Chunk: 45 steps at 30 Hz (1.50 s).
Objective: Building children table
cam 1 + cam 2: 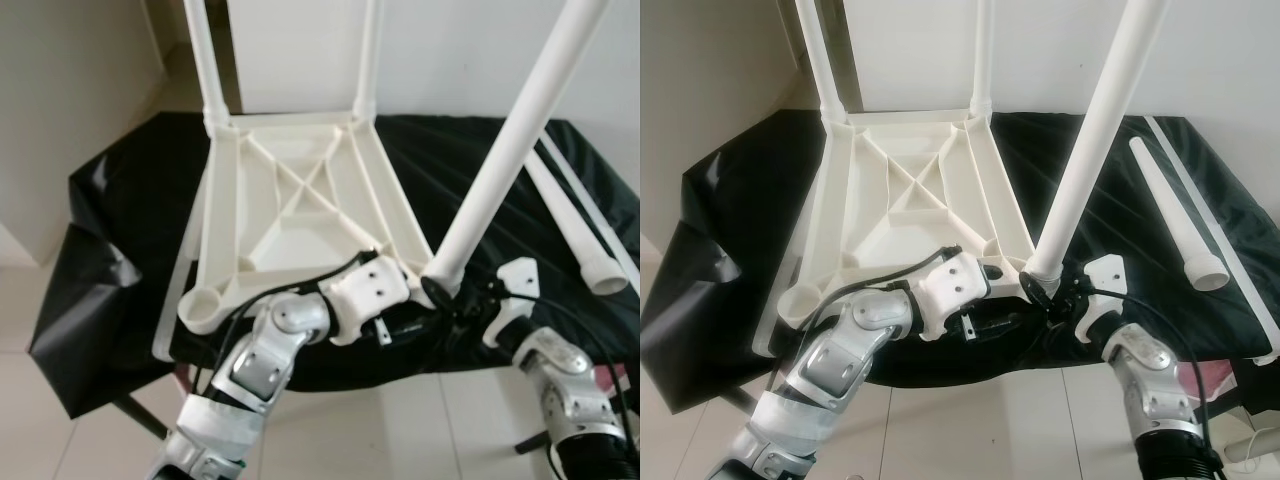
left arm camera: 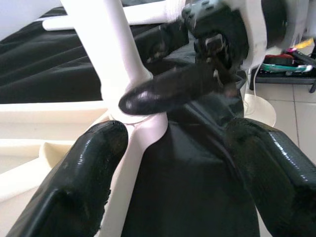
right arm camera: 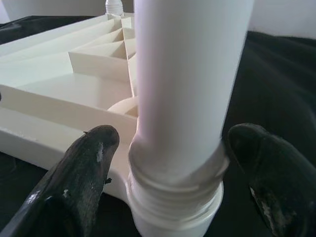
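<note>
**Three legs reached, one socket waiting**

Two legs [image 1: 203,60] stand fixed in the far corners of the upturned tabletop [image 1: 290,215], at 11 and 1 o'clock on its frame. A third leg [image 1: 505,150] leans at the near corner at 5 o'clock, its threaded end meeting the socket there. In the right wrist view the threads show above the rim, so by my reading it is not fully seated.

The right gripper [image 1: 447,297] has its fingers [image 3: 79,173] spread either side of this leg's base, close but not visibly clamping. The left gripper [image 2: 170,168] sits at the same corner, fingers apart, one resting against the frame's edge.

Left to do, as I judge it: seating this leg, then filling the open socket [image 1: 203,303] at 7 o'clock, for which a loose leg [image 1: 575,225] lies at 3 o'clock.

The tabletop lies underside up on a surface draped in black sheeting [image 1: 120,210]. Beyond are pale walls; below, light floor tiles [image 1: 80,440].
</note>
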{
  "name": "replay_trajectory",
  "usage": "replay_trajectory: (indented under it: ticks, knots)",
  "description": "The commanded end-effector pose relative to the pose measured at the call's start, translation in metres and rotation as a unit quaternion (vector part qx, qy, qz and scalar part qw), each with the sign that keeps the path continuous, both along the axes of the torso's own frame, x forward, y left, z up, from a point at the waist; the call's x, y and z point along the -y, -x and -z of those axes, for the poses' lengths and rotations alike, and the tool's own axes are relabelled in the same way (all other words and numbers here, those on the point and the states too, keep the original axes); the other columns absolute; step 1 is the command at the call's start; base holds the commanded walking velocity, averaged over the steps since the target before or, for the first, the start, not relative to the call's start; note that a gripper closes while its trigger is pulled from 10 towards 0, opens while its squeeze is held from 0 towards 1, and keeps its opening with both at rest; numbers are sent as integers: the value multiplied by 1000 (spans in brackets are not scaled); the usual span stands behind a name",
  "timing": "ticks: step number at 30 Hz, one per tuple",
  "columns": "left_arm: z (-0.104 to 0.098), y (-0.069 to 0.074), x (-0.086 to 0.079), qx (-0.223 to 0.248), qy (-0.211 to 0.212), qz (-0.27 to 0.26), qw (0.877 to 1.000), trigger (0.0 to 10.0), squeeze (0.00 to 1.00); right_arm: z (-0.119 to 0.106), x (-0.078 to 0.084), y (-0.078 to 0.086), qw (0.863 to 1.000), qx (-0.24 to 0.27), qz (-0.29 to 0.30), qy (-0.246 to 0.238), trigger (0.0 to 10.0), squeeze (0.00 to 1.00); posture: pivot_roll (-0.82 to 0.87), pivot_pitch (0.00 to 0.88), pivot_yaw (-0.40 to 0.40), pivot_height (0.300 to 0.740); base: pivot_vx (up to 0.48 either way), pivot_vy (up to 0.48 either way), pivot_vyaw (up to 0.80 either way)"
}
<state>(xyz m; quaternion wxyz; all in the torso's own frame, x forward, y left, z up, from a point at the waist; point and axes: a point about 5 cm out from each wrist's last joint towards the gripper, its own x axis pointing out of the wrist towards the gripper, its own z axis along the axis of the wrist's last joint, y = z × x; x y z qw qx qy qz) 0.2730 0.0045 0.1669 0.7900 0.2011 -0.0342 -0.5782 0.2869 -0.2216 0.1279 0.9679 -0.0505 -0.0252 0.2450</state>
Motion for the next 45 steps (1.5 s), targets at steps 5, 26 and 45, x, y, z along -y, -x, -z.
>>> replay_trajectory:
  ticks: [5,26,45]
  knots:
    - [1,-3,-4,11,4,-27,1000,10000,0,-9,5,-4,1000,7,-20,10,10000,0,-112,12,-13,740,0,0,0]
    - [-7,-9,-6,30,13,-45,998,10000,0,-19,-1,-41,996,-2,-73,50,7255,0,-67,20,-32,740,0,0,0]
    - [-12,-12,-8,35,18,-51,998,10000,0,6,4,-34,998,-53,-40,3,10000,0,-79,29,-20,740,0,0,0]
